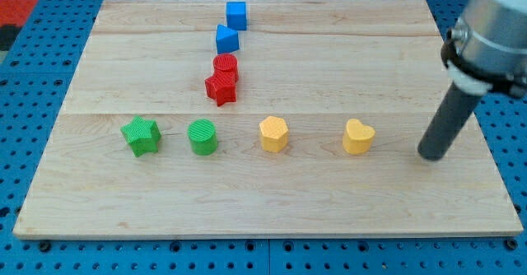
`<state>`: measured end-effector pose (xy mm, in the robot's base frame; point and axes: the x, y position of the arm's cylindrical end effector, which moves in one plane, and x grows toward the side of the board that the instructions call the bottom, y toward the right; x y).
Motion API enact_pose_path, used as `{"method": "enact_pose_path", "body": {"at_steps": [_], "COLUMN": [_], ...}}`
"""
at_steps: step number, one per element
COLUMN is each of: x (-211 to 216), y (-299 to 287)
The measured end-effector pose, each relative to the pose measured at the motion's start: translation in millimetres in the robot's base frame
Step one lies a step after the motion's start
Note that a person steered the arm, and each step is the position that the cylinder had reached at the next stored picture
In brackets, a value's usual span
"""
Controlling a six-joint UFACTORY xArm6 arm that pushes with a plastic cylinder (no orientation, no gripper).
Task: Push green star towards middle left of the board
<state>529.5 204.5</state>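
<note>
At the view's right edge of the pale wooden board [272, 184], my tip [431, 155] rests on the surface, well apart from every block. The nearest piece is the yellow heart-shaped block [358, 137], to the tip's left with bare wood between. No jaws exist on this rig, only the straight dark rod, so there is nothing to report as wide, narrow or holding.

Task object: the green star-shaped block [141, 136] sits at the left end of a row, toward the view's lower left. Just beside it on the right, not touching, stands the green cylinder block [202, 137], then the yellow hexagonal block [273, 134], then the heart.

Judged step: approach, not yet begun in earnest. No contact with the star.

Next move, as I read it: the star lies a little below mid-height of the board and near its left side, so only a short push up and leftward seems needed. The tip should come in from the star's lower right. The row blocks a straight line across, so a route along the bare strip nearer the view's bottom looks safest. The cylinder leaves a narrow gap, risking a nudge.

Pose: rod upright, upper end toward the view's top right, where the grey arm housing enters the picture.

Elsewhere: a red cylinder block [226, 64] touching a red star-shaped block [221, 88], and a blue triangular block and a blue cube above them, clear of the route.
</note>
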Motion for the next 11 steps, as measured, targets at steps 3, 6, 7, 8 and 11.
{"method": "enact_pose_path", "body": {"at_steps": [3, 6, 7, 8, 11], "x": [34.9, -1.2, -16.3, -28.2, -185.3], "y": [-135.0, -331.2, -400.1, -389.4, -405.2]}}
